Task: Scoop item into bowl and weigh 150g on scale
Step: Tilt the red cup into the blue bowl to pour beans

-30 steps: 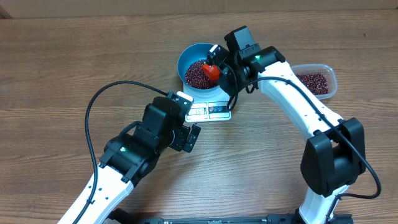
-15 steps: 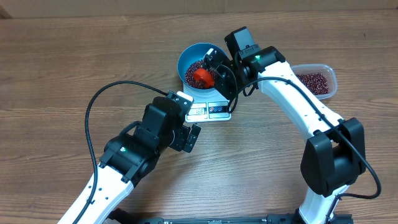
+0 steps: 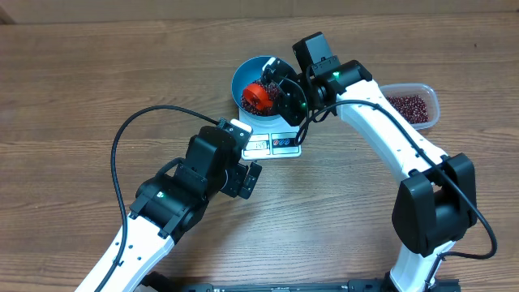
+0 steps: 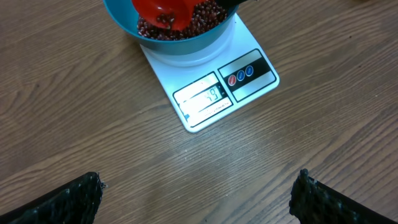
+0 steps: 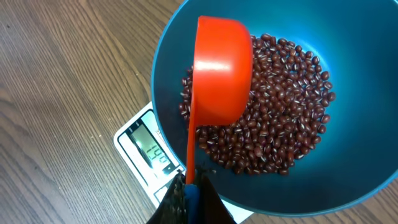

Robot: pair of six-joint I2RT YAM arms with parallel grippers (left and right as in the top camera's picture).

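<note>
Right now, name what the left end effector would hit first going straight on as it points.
Most likely the small flat white rectangular kitchen scale, at its display edge. The open left end effector points at it across wooden table; if it angles downward, that table comes first.

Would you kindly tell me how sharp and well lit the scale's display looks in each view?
Overhead: the scale display is too small to read, light even. Left wrist: display sharp but pale, digits faint. Right wrist: display slanted yet sharp, beans crisp, soft sheen on the red scoop.
</note>
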